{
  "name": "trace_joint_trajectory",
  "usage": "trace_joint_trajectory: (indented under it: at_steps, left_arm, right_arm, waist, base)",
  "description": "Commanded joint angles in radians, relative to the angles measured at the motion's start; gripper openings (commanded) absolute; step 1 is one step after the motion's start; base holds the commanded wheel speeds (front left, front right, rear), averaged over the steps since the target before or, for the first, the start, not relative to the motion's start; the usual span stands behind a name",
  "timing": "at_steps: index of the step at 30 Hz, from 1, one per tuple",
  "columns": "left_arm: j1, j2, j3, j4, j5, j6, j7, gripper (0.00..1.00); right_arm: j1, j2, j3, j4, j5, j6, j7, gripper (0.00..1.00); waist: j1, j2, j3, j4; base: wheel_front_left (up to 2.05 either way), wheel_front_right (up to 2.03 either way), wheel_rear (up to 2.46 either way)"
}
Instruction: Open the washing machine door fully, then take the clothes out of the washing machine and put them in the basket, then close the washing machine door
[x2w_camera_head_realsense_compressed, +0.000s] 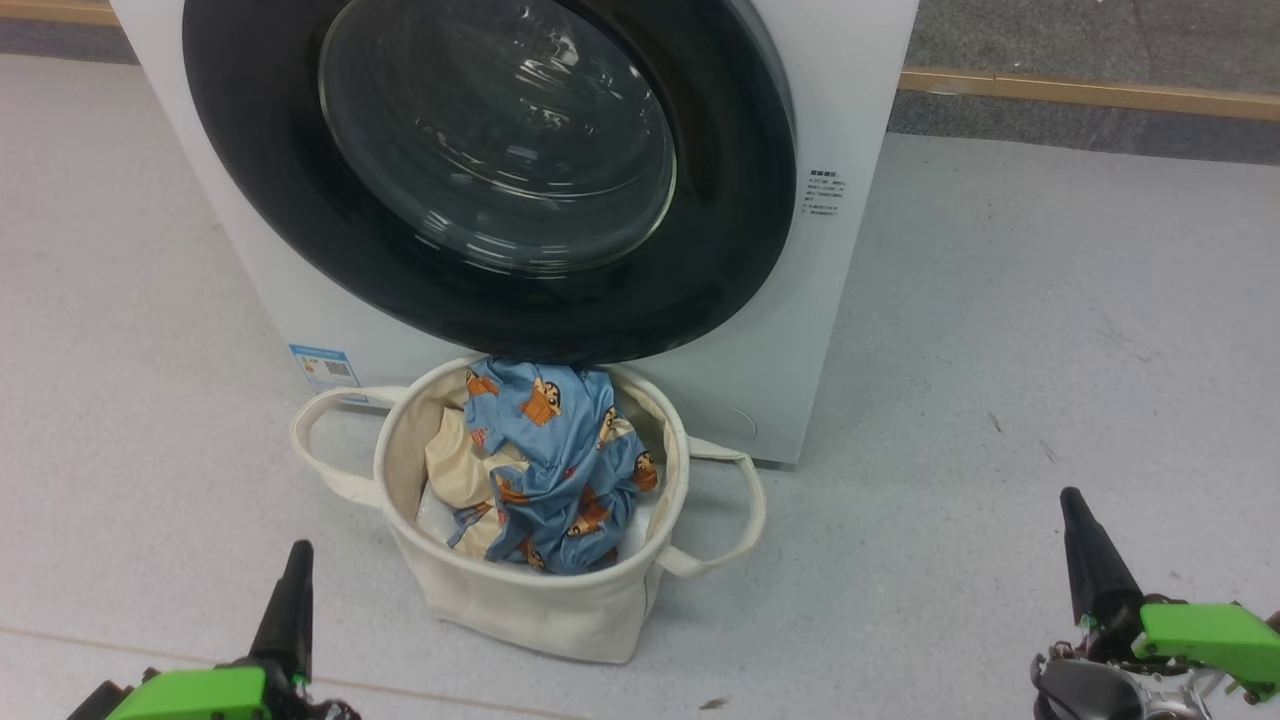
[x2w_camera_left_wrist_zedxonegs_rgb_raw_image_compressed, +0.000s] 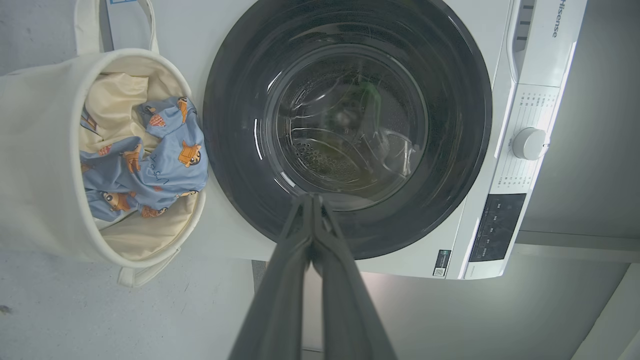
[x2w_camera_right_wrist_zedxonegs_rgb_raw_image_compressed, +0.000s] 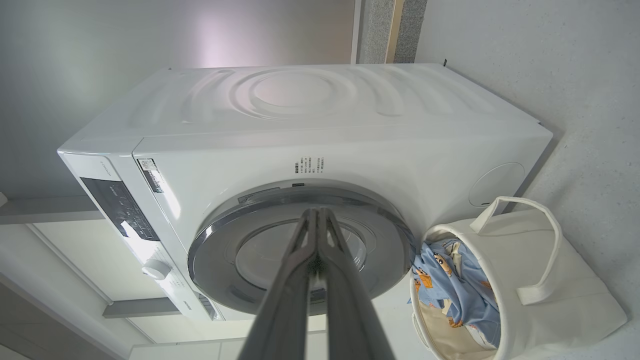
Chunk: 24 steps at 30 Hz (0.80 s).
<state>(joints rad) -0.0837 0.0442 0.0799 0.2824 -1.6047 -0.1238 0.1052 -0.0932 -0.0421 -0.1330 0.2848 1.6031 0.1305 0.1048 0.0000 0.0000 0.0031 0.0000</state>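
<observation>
The white washing machine (x2w_camera_head_realsense_compressed: 860, 100) stands ahead with its black-rimmed glass door (x2w_camera_head_realsense_compressed: 500, 140) lying flat against its front. Through the door glass (x2w_camera_left_wrist_zedxonegs_rgb_raw_image_compressed: 350, 125) the steel drum shows no fabric. The cream basket (x2w_camera_head_realsense_compressed: 520, 600) sits on the floor right in front of the machine. It holds the clothes (x2w_camera_head_realsense_compressed: 555, 460): blue printed fabric over a cream piece. My left gripper (x2w_camera_head_realsense_compressed: 295, 560) is low at the near left, shut and holding nothing. At the near right my right gripper (x2w_camera_head_realsense_compressed: 1075, 510) is shut too, with nothing in it. Both are well back from the basket.
Grey floor spreads on both sides of the basket. A wooden strip (x2w_camera_head_realsense_compressed: 1090, 95) runs along the wall base behind the machine. The machine's control panel carries a white knob (x2w_camera_left_wrist_zedxonegs_rgb_raw_image_compressed: 529, 143).
</observation>
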Motion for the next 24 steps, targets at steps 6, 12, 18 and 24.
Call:
trace_joint_trajectory:
  at_steps: [6, 12, 18, 24]
  left_arm:
    - [-0.024, 0.006, 0.034, -0.037, -0.004, -0.007, 0.008, 0.00]
    - [-0.024, 0.006, 0.034, -0.037, -0.004, -0.007, 0.008, 0.00]
    - [-0.024, 0.006, 0.034, -0.037, -0.004, -0.007, 0.008, 0.00]
    - [-0.024, 0.006, 0.034, -0.037, -0.004, -0.007, 0.008, 0.00]
  right_arm:
    - [-0.015, -0.008, 0.019, -0.040, 0.006, 0.000, 0.008, 0.00]
    - [-0.015, -0.008, 0.019, -0.040, 0.006, 0.000, 0.008, 0.00]
    - [-0.015, -0.008, 0.019, -0.040, 0.006, 0.000, 0.008, 0.00]
    - [-0.015, -0.008, 0.019, -0.040, 0.006, 0.000, 0.008, 0.00]
  waist:
    - [0.0000, 0.0000, 0.000, 0.000]
    - [0.0000, 0.0000, 0.000, 0.000]
    - [0.0000, 0.0000, 0.000, 0.000]
    - [0.0000, 0.0000, 0.000, 0.000]
  base:
    - [0.00, 0.00, 0.00]
    - [0.00, 0.00, 0.00]
    - [0.00, 0.00, 0.00]
    - [0.00, 0.00, 0.00]
